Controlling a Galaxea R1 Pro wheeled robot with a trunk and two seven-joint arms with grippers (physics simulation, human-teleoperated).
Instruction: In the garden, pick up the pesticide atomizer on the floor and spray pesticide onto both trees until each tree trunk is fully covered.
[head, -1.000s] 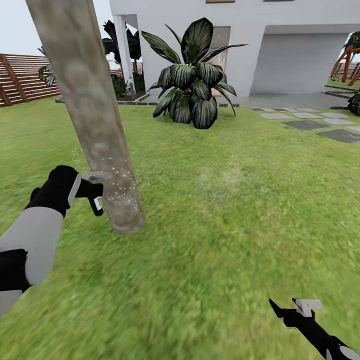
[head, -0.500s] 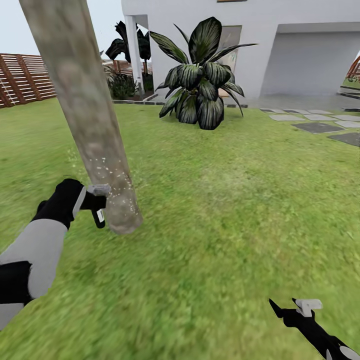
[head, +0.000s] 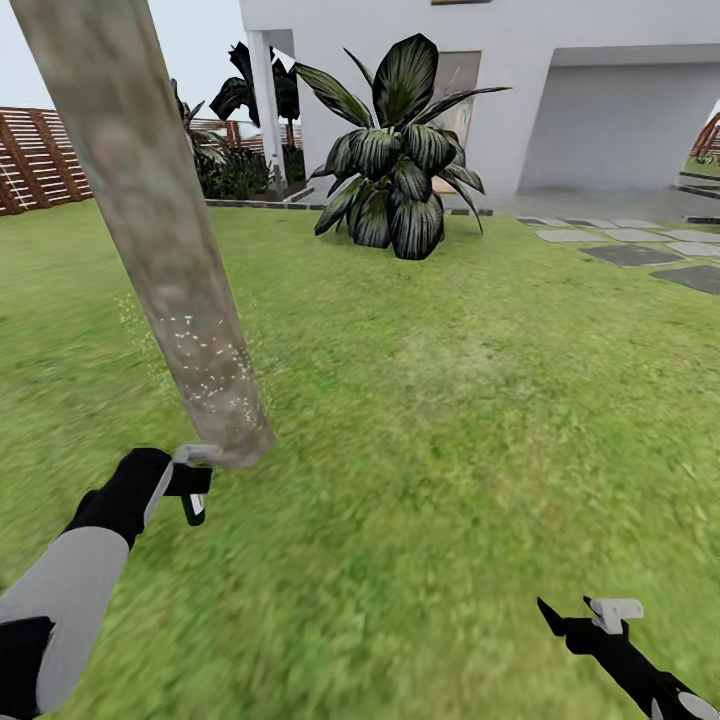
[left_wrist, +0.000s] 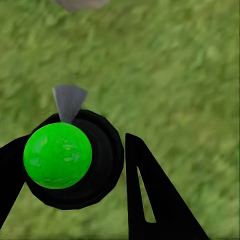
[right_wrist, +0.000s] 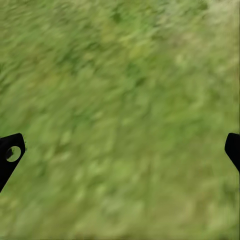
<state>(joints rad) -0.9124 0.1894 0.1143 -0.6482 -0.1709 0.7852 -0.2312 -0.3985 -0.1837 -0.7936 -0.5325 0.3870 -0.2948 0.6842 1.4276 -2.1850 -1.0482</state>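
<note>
A thick mottled grey-tan tree trunk (head: 170, 260) leans up out of the grass (head: 430, 420) at the left of the head view, with white spray specks on its lower part. My left gripper (head: 190, 488) is just in front of the trunk's base, shut on the pesticide atomizer (head: 193, 507), a small dark bottle with a pale label and a grey nozzle. In the left wrist view the atomizer (left_wrist: 75, 160) shows a bright green round top between the black fingers (left_wrist: 145, 195); the left gripper (left_wrist: 75, 136) points down at grass, the trunk's base (left_wrist: 80, 4) just ahead. My right gripper (head: 590, 622) hangs low, open over grass (right_wrist: 120, 152).
A large dark broad-leaved plant (head: 395, 150) stands before a white house (head: 600, 90). Grey paving slabs (head: 640, 250) lie at the right. A brown slat fence (head: 45, 160) closes the left. Open lawn spreads between the trunk and my right arm.
The view has shifted slightly. My left gripper with the atomizer has dropped from beside the lower trunk to just in front of its base. The right arm looks unchanged.
</note>
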